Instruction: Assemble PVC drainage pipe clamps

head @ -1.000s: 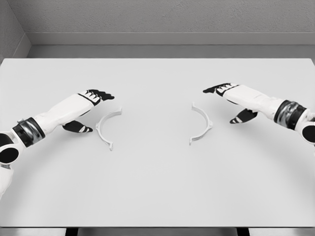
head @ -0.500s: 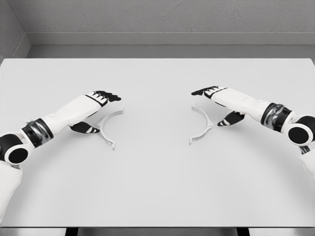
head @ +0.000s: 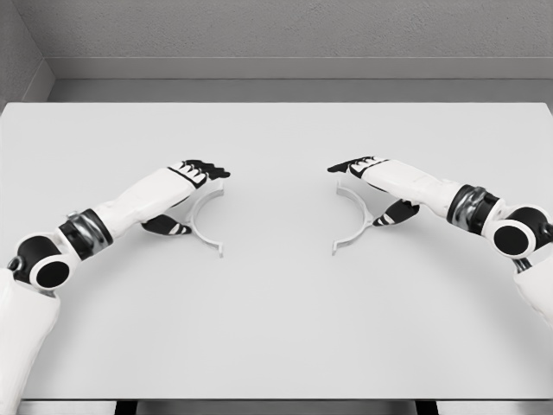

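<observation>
1. The white table (head: 276, 346) fills most of the head view; its far edge runs beneath a grey wall, and its near edge shows along the bottom of the picture.
2. Between the two clamp halves the tabletop is bare, and a broad bare stretch lies between them and the table's near edge.
3. The left clamp half (head: 206, 223), a thin white arc, lies flat left of the table's middle, bulging leftward with its open side facing the middle.
4. The right clamp half (head: 356, 221) lies flat right of the middle, bulging rightward, its open side facing the other half; the two are well apart.
5. The left hand (head: 192, 177) is over the far end of the left clamp half, fingers stretched out toward the table's middle, thumb (head: 169, 226) spread low outside the arc. It grips nothing; whether it touches the arc cannot be told.
6. The right hand (head: 373, 171) mirrors it over the far end of the right clamp half, fingers extended, thumb (head: 393, 213) just outside the arc, holding nothing.
</observation>
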